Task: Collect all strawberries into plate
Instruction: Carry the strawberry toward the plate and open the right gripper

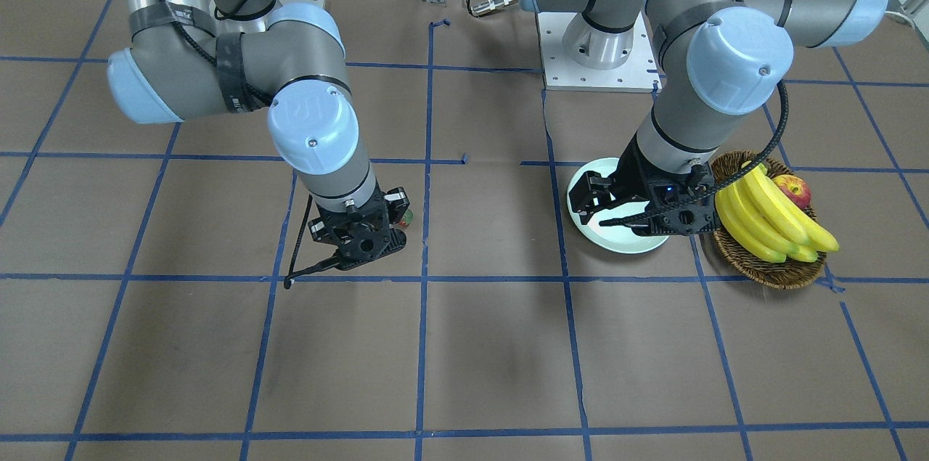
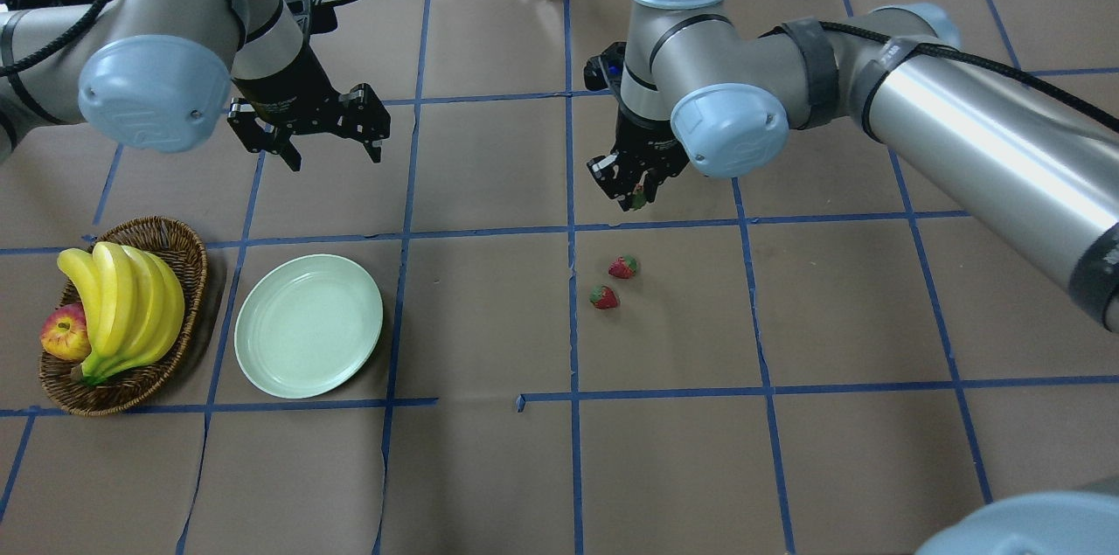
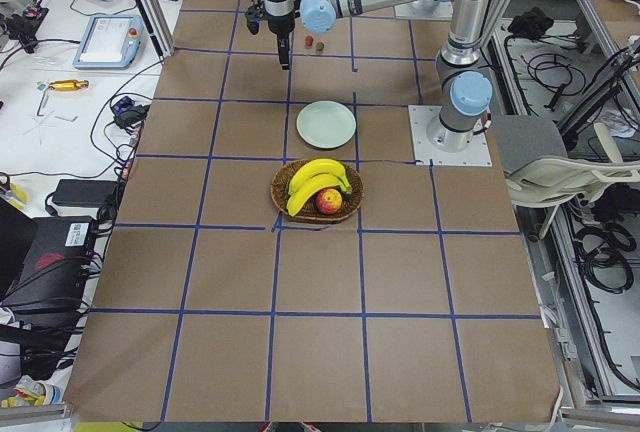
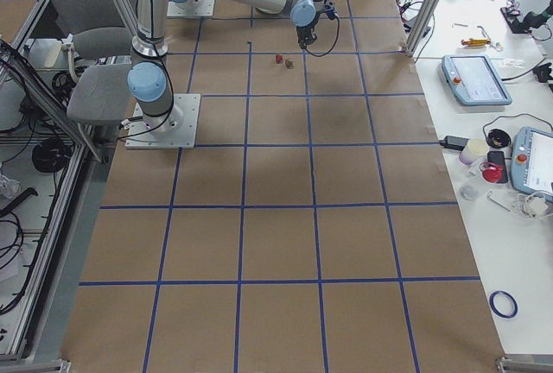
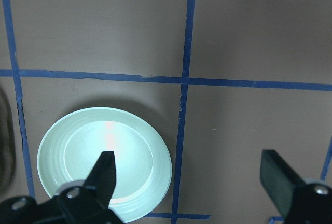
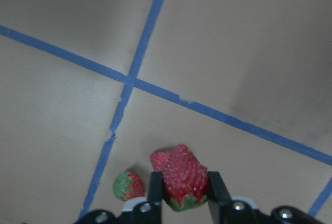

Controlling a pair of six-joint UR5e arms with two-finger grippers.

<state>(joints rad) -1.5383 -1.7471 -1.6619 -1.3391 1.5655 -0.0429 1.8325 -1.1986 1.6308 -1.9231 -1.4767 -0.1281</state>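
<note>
Your right fingers (image 6: 215,189) are drawn in narrow and clamped on one strawberry (image 6: 182,175). They pinch it from both sides, with its green top back toward the finger bases and its red body pointing out past the tips. It is lifted off the brown surface (image 2: 839,301).

The second strawberry (image 2: 622,267) and the third strawberry (image 2: 604,297) lie on the surface below those fingers. They are near each other but not touching. In the right wrist view one peeks out just behind the held berry and the other sits outside one finger.

Your left fingers (image 5: 104,172) are spread wide with nothing between them and hover beside the plate (image 2: 308,326). Both fingertips are out past its rim, over bare surface.

All three berries are well apart from the plate. The wicker basket (image 2: 188,275) of bananas (image 2: 122,301) and an apple (image 2: 63,335) sits just beside the plate, on the side away from your right fingers.
</note>
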